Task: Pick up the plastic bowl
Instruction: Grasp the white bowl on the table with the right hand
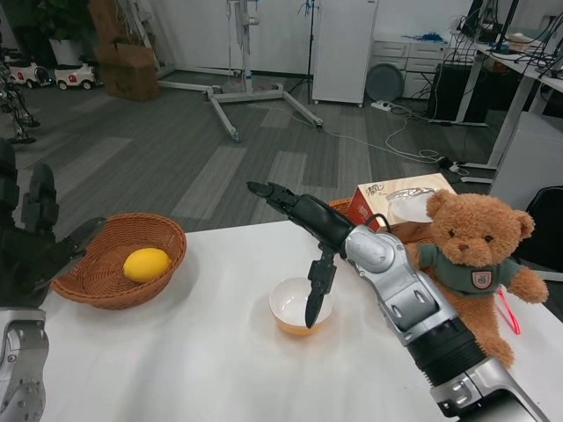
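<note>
The plastic bowl (300,314) sits on the white table (202,352), near the middle, a bit closer to the front edge than to the back edge. It is white on its rim and looks orange low down on the outside.

The right hand (303,230) is above the bowl, stretched out toward the back edge of the table. Its fingers (268,192) are spread wide and point away to the left. One finger (315,294) hangs straight down, and its tip dips inside the bowl near the right side of the rim. I cannot tell if that tip touches the bowl. The hand holds nothing.

The left hand (31,237) is up at the left edge of the table, just beside a woven basket (119,259). Its fingers point up and are a little apart. It holds nothing.

The basket is at the back left corner of the table, with a yellow lemon (146,264) lying inside it.

A brown teddy bear (471,255) in a green shirt sits at the right edge of the table, just behind the right arm. A box with a picture on it (396,198) stands at the back edge, just beside the bear's head.
</note>
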